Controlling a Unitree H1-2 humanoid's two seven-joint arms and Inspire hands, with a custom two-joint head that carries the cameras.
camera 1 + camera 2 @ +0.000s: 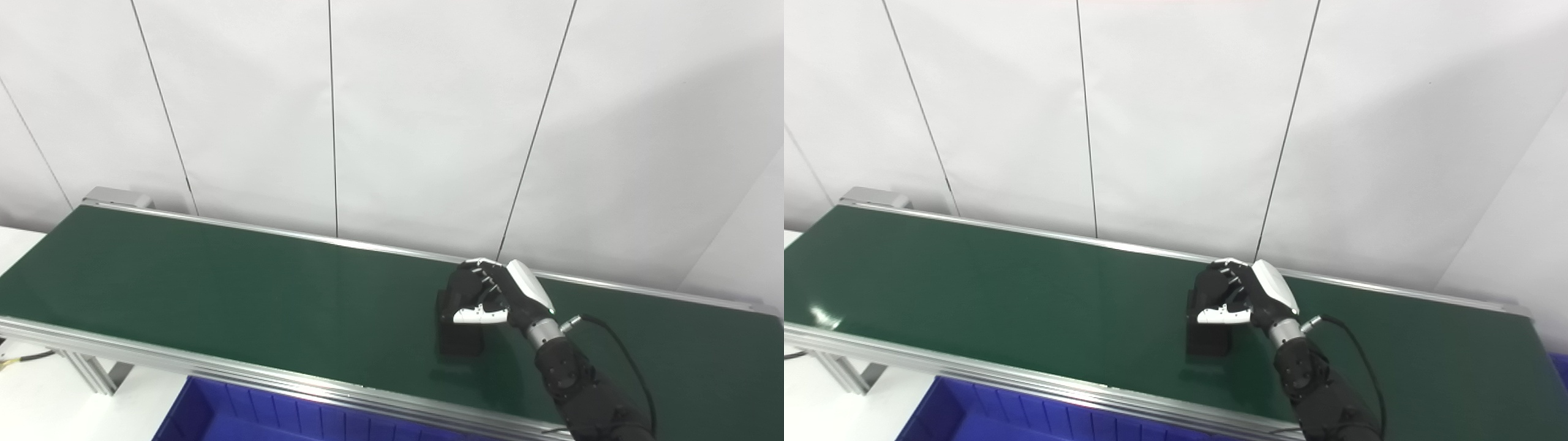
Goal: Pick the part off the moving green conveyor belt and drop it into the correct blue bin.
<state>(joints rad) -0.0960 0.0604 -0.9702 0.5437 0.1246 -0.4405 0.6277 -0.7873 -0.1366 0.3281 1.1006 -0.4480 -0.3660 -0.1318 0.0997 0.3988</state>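
A black block-shaped part (459, 340) stands on the green conveyor belt (245, 288), right of the middle. My right hand (490, 294) comes in from the bottom right and is wrapped around the top of the part, fingers curled over its far side and the white thumb across its near side. The part's lower half shows below the hand and still seems to rest on the belt. The same grasp shows in the right eye view (1237, 294). My left hand is not in view.
A blue bin (257, 416) with ribbed walls sits below the belt's near rail (184, 361). A sliver of another blue bin (1560, 361) shows at the right edge. A white panelled wall stands behind the belt.
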